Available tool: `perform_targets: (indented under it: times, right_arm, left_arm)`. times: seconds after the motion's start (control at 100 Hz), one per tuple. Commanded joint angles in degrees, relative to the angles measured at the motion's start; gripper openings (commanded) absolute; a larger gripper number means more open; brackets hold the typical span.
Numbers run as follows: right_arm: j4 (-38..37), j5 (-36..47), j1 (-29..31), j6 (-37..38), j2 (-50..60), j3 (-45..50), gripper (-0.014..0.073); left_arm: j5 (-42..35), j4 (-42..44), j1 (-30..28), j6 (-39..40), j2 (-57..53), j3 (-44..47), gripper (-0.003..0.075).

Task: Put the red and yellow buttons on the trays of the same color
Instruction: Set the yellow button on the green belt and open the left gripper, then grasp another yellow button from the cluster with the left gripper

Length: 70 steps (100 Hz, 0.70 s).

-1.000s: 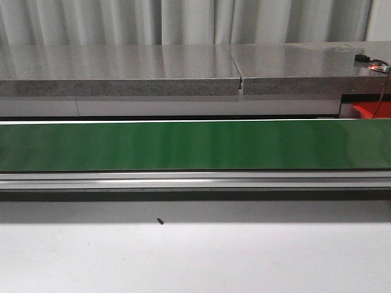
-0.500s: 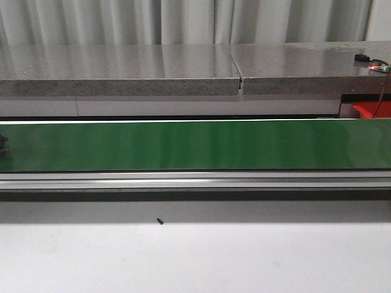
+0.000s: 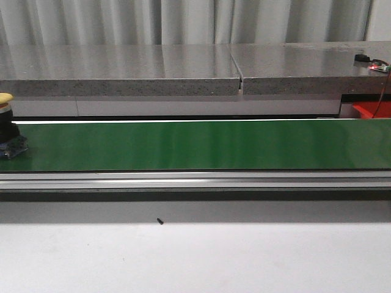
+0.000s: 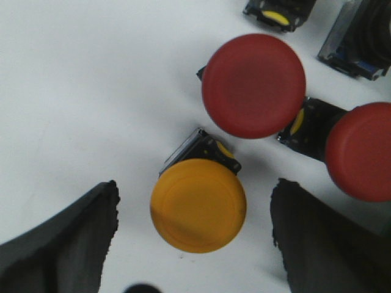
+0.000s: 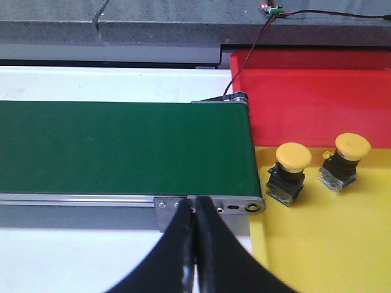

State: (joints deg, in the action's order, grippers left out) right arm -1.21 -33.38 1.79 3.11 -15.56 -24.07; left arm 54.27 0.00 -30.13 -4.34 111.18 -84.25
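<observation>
Through the left wrist camera I see my left gripper (image 4: 194, 244) spread wide, a yellow button (image 4: 198, 206) with a smooth domed cap on the white surface between its fingers, two red buttons (image 4: 253, 85) beyond. The right gripper (image 5: 195, 229) is pressed together before the green belt (image 5: 122, 146); past its end, two yellow-capped buttons (image 5: 293, 157) stand on the yellow tray (image 5: 317, 244), red tray (image 5: 305, 91) behind. Only the front camera shows another yellow button (image 3: 5, 99) riding the belt's far left. I read no writing anywhere.

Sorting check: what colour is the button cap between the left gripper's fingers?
Yellow button, clearest in the left wrist view.
</observation>
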Motion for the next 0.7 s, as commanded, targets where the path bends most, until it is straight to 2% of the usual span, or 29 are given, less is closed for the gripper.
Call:
perform_targets:
  times: [0.0, 0.2, 0.32, 0.69]
  right_arm:
    - [-0.14, 4.52, 0.07, 0.09, -0.36, -1.38, -0.0067]
    - [-0.14, 4.52, 0.07, 0.09, -0.36, -1.38, -0.0067]
    - [-0.14, 4.52, 0.07, 0.09, -0.36, -1.38, -0.0067]
    - [-0.14, 4.52, 0.07, 0.09, -0.36, -1.38, -0.0067]
  left_arm:
    - [-2.25, -0.75, -0.09, -0.04, -2.67, -1.83, 0.0474]
    - [-2.38, -0.75, -0.09, -0.04, -2.67, -1.83, 0.0312]
    - [-2.38, -0.75, -0.09, -0.04, -2.67, -1.83, 0.0248]
    - [-0.74, -0.75, -0.09, -0.11, -5.67, -1.83, 0.0239]
